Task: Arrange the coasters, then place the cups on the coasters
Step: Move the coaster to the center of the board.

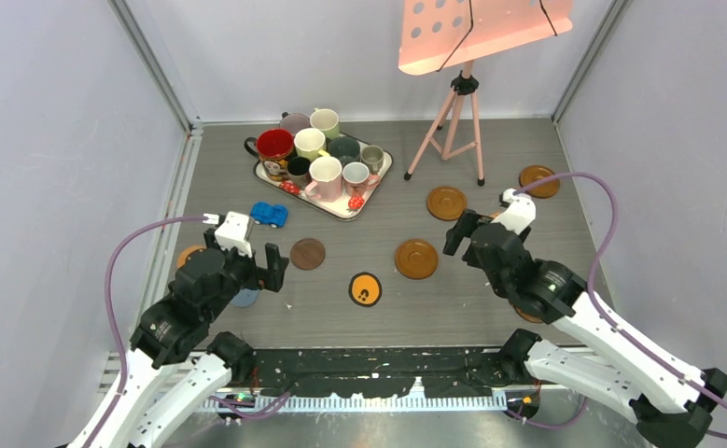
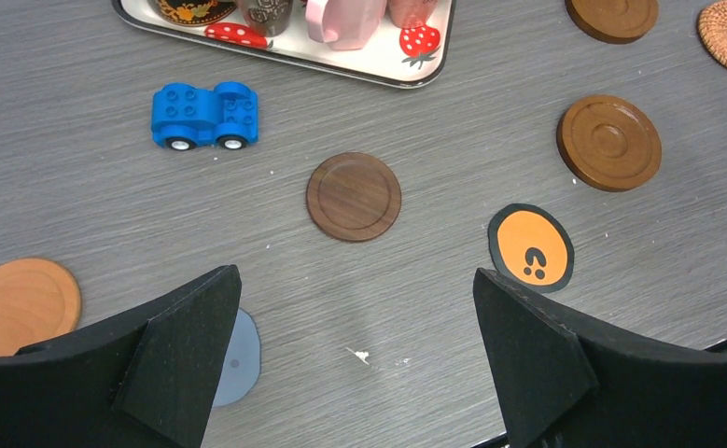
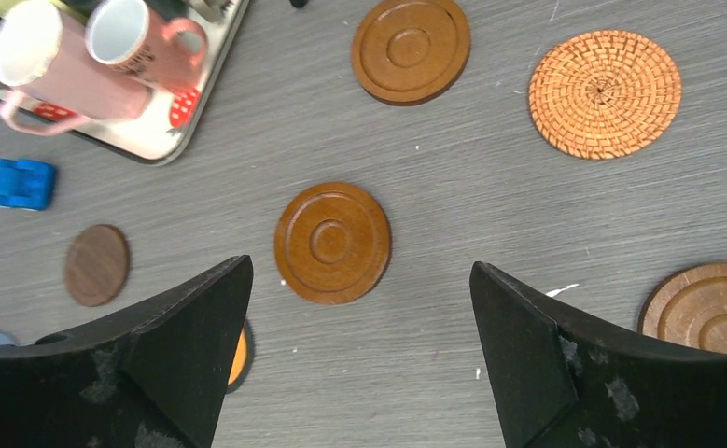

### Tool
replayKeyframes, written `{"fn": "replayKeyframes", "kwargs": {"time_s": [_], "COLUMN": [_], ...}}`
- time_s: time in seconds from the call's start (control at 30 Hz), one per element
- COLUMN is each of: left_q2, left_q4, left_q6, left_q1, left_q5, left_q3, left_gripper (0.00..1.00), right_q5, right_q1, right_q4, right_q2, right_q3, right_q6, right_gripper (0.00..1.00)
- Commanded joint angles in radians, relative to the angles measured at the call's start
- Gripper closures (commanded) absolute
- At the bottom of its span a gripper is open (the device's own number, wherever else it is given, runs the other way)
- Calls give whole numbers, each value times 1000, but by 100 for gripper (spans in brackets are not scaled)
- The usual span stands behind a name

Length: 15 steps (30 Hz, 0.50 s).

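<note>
Several cups (image 1: 326,157) stand crowded on the white strawberry-print tray (image 1: 375,186) at the back. Coasters lie scattered in front of it: a dark wood one (image 1: 307,253) (image 2: 354,196), a black one with an orange centre (image 1: 365,289) (image 2: 530,248), glossy brown rimmed ones (image 1: 416,259) (image 3: 332,242) (image 1: 446,203), a plain orange one (image 2: 21,303) and a blue one (image 2: 238,355). My left gripper (image 1: 247,257) (image 2: 355,308) hovers open over bare table near the blue coaster. My right gripper (image 1: 471,238) (image 3: 359,299) is open just right of the nearer brown coaster, with nothing in it.
A small blue toy car (image 1: 269,214) (image 2: 204,115) sits in front of the tray. A pink tripod stand (image 1: 453,112) with a perforated board is at the back right. A woven coaster (image 3: 605,92) and a ringed brown one (image 3: 709,308) lie at the right.
</note>
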Motion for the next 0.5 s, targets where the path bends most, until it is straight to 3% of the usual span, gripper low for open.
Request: {"fn": "replayKeyframes", "kwargs": {"time_s": [0.0, 0.33, 0.47], "left_q2": [-25, -60, -48], "left_q4": [52, 69, 63], "left_q6": [16, 17, 17], "left_q1": [6, 5, 4], "left_q5": [-12, -10, -9], "left_q3": [0, -24, -20], "left_gripper": [0, 0, 0], "right_q5": [69, -254, -317], "right_q1": [4, 3, 1], "right_q4": [135, 438, 601], "right_q2": [102, 375, 427], "right_q3": [-20, -48, -115], "right_q6": [-88, -222, -243], "right_gripper": [7, 41, 48]}}
